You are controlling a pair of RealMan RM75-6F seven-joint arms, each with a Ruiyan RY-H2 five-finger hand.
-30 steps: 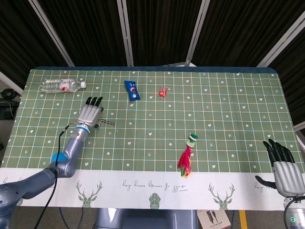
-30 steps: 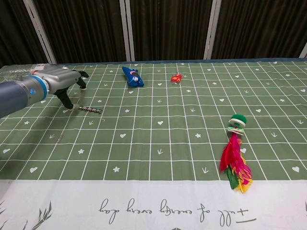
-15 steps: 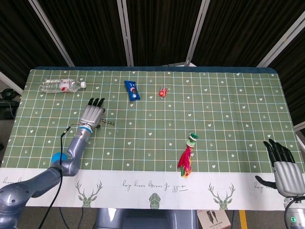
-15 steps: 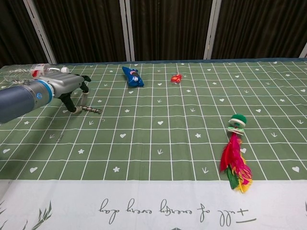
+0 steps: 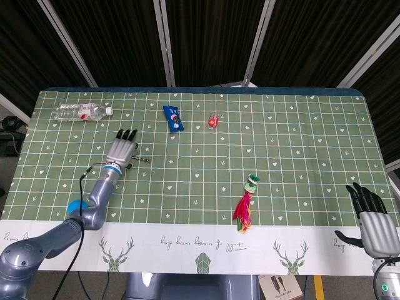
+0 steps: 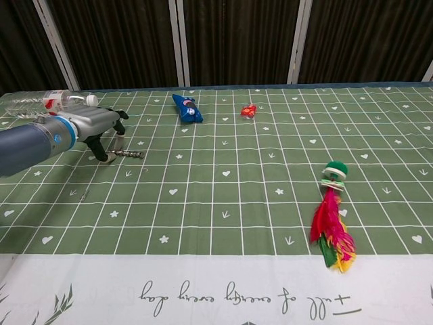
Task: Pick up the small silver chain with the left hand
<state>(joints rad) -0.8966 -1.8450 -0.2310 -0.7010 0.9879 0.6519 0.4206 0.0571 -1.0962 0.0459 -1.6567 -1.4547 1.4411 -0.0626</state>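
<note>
The small silver chain (image 6: 130, 154) lies flat on the green checked cloth at the left, also seen as a short chain (image 5: 143, 160) in the head view. My left hand (image 6: 95, 126) hovers just left of it, fingers apart and pointing mostly forward. A thumb tip (image 6: 107, 158) and a fingertip (image 6: 117, 141) stand on either side of the chain's left end; no grip shows. From above, the left hand (image 5: 122, 150) sits beside the chain. My right hand (image 5: 374, 220) hangs off the table's front right corner with its fingers spread, holding nothing.
A plastic water bottle (image 5: 81, 112) lies at the back left, behind the left hand. A blue packet (image 5: 174, 117) and a small red candy (image 5: 214, 120) sit toward the back middle. A feathered toy (image 5: 245, 206) lies at the front, right of centre.
My left hand has lowered toward the chain, and its fingertips now stand at the chain's left end. The chain and the right hand have stayed put.
</note>
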